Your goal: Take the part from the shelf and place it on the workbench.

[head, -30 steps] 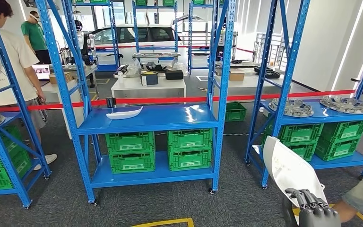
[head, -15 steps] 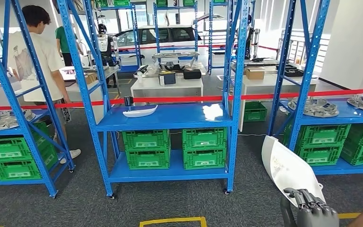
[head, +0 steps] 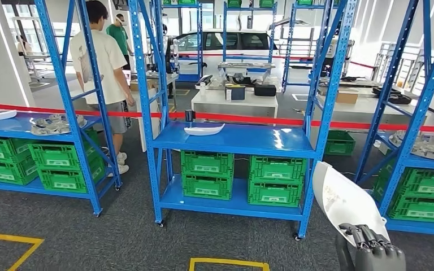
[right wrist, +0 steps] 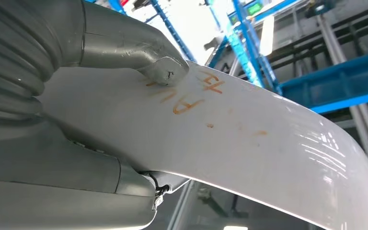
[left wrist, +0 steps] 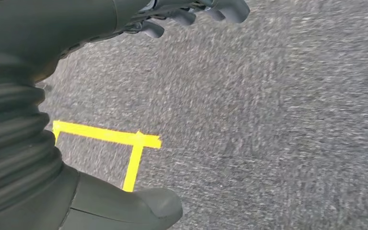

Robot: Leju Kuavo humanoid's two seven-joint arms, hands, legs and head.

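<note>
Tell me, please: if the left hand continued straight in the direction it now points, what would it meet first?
Probably the grey carpet floor. The left hand hangs with its fingers apart, holding nothing, and nothing stands between it and the floor. A yellow tape line lies nearby. Depth is unclear, so this is a judgement.

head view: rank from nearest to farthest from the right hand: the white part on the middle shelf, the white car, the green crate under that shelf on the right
1. Green crate, low on the middle rack, nearest the right hand.
2. White part, on the blue shelf above, further left.
3. White car, far behind the red tape.
</note>
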